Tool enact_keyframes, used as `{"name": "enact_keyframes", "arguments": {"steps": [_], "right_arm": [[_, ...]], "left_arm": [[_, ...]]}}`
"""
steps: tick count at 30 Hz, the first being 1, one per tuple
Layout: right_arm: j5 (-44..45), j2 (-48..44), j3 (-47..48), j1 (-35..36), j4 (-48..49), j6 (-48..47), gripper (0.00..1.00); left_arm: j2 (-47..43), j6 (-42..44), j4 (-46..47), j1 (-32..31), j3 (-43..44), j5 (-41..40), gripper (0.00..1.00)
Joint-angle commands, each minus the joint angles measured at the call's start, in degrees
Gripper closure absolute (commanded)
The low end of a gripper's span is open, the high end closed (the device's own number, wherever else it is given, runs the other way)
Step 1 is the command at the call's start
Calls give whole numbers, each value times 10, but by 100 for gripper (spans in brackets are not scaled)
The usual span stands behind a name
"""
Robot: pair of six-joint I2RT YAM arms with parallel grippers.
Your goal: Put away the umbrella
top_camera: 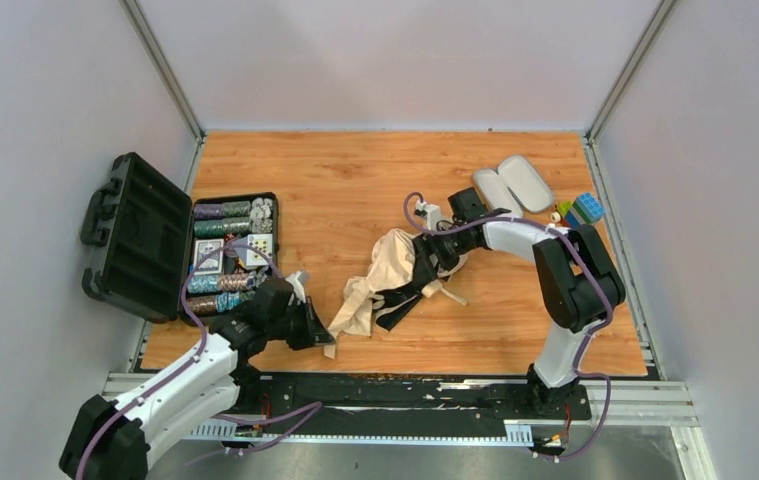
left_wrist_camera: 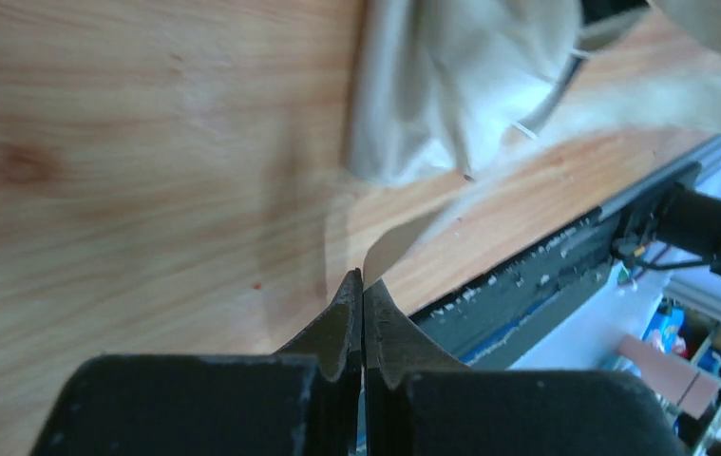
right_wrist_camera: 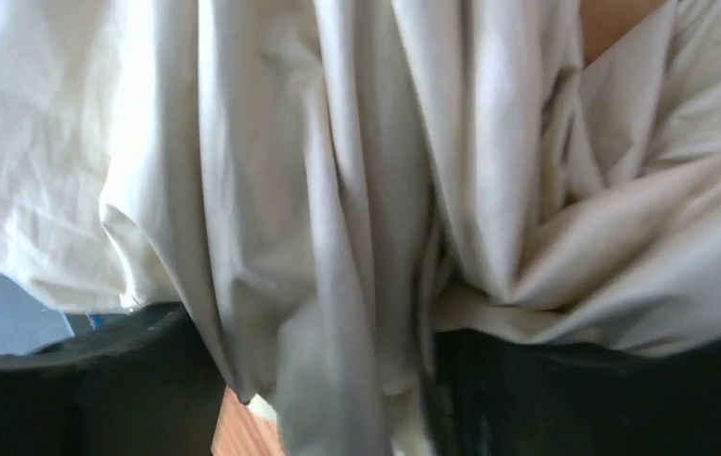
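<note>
hold the left gripper pressed flat on what looks like a thin pale edge of the umbrella, and pull gently and low along the wooden table so the slippery fabric does not slide out. the right gripper is wide open, buried in the crumpled beige canopy mid-table. steady that bulk and gather the loose folds inward before rolling.

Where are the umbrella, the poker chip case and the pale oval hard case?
umbrella (top_camera: pixel 392 256): top external view, on its crumpled beige fabric.
poker chip case (top_camera: pixel 138 236): top external view, on its open black lid.
oval hard case (top_camera: pixel 527 182): top external view, on its smooth pale shell.
</note>
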Motion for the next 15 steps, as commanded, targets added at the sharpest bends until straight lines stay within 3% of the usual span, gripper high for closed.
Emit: {"name": "enact_keyframes", "arguments": {"steps": [1,4,10,15], "right_arm": [[60,-38,41,4,-37,56,11],[112,-103,53,5,-77,68,1],[304,-202,31,76,-99,112,0],[421,-254,-24,162,-41,155,0]], "left_arm": [[-27,-56,54,-50,9,-30,100],[-17,-37,33,-50,11,-49,100],[-29,-2,-52,-50,38,-115,100],[-68,-2,-113,-50,64,-158,100]]}}
